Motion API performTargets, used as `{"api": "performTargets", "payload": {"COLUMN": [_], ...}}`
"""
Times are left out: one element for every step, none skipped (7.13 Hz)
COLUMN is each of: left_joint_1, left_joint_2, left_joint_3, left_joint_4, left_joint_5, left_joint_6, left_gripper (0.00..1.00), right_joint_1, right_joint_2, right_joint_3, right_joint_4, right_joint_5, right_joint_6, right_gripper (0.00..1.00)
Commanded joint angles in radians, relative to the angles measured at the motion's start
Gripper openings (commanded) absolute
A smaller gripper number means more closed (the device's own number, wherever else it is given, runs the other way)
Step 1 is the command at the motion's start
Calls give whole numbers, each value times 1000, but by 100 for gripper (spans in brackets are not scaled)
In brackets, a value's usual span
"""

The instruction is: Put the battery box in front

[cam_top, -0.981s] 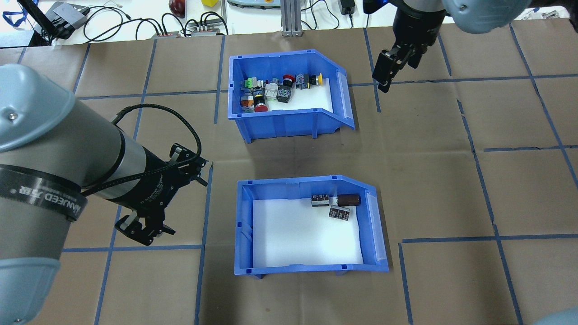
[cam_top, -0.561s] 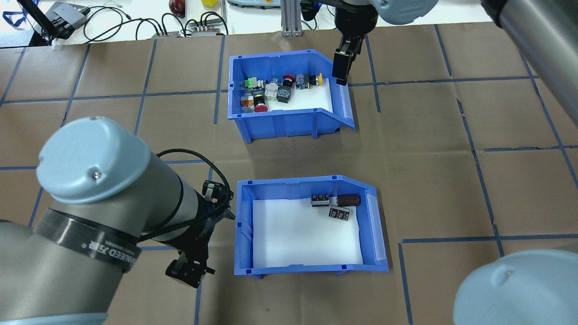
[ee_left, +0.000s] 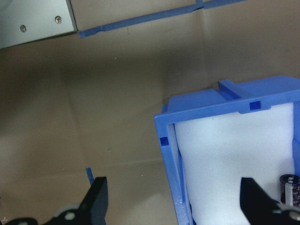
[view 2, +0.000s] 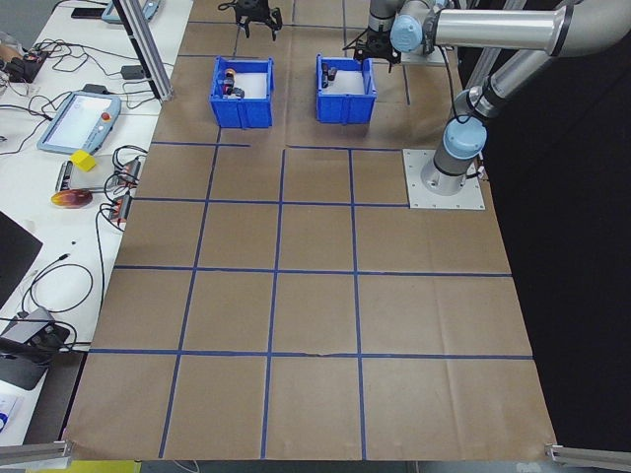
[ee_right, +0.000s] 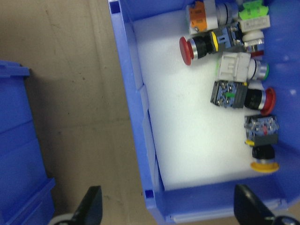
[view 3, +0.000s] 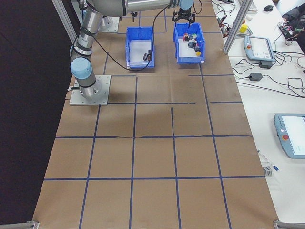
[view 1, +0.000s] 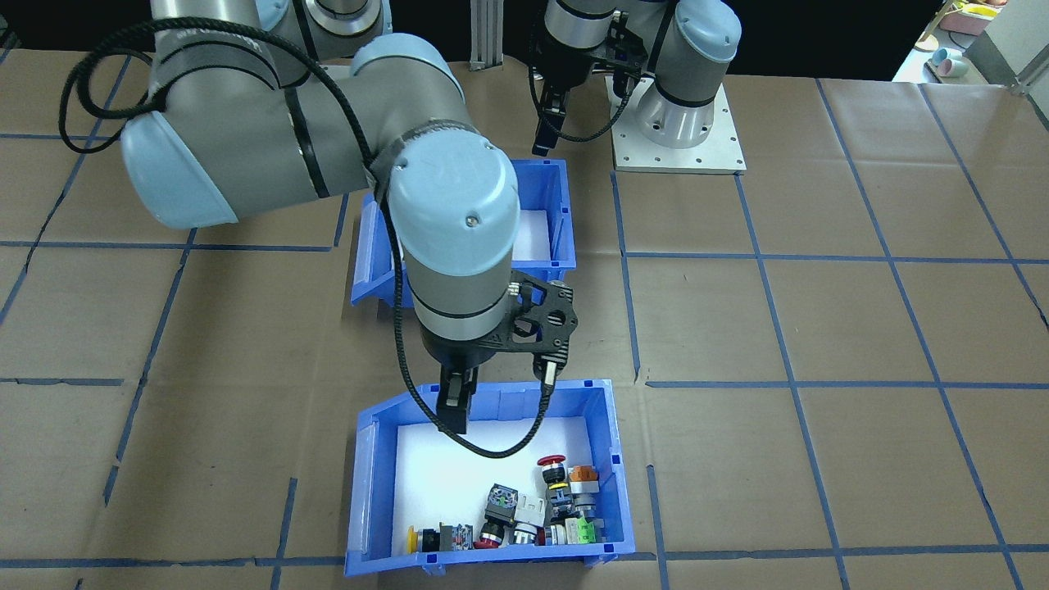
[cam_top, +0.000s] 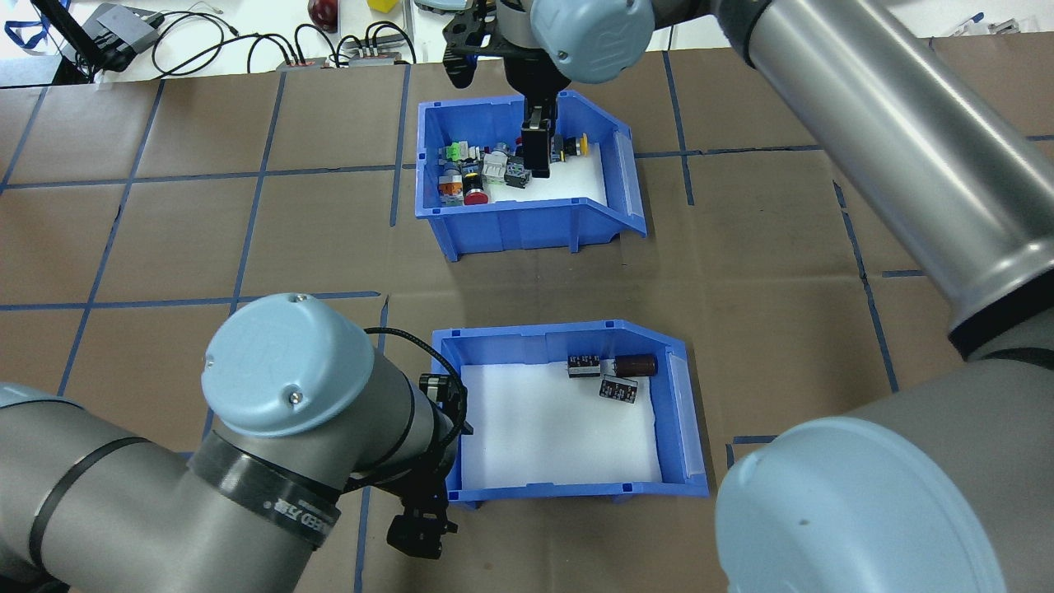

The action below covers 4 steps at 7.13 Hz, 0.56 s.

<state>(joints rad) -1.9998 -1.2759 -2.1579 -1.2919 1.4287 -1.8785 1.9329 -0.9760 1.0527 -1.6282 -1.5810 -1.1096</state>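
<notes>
Change: since a second ago the left gripper [cam_top: 416,527] has swung in from open bench to the battery box's left near corner; the right gripper [cam_top: 537,148] has crossed from beside the button bin to above it.
Battery box [cam_top: 568,486]: on the bench [cam_top: 782,272], nearer the robot than the button bin [cam_top: 527,226], well apart from it; three dark cylinders [cam_top: 613,375] lie loose by its sloped end.
Left gripper: released, fingers spread astride the box's left wall in the wrist view.
Right gripper: released, fingers wide over the button bin's wall, holding nothing.
Handling: probably light, stiff, smooth plastic; best pinched on a wall rim and kept level, or the cylinders may roll.
</notes>
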Motion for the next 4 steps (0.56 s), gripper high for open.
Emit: {"api": "performTargets", "payload": {"left_joint_1": [-97,-106,-120,-138], "left_joint_2": [-100,-130,-160,-189], "left_joint_3": [-13,-14,-16,-16], "left_joint_4": [113,143,163,210], "left_joint_5": [4,4,4,7], "left_joint_6": [-129,-142,-142,-146], "left_gripper": [98,98,98,98], "right_joint_1": [63,70,75,102], "right_joint_2": [56,71,98,127], "right_joint_3": [-10,-2,-5,6], "right_joint_4": [-22,-24,-24,-68], "right_joint_5": [-4,-10,-13,-43], "right_joint_6": [-22,-24,-16,-16], "right_gripper": [100,100,100,100]}}
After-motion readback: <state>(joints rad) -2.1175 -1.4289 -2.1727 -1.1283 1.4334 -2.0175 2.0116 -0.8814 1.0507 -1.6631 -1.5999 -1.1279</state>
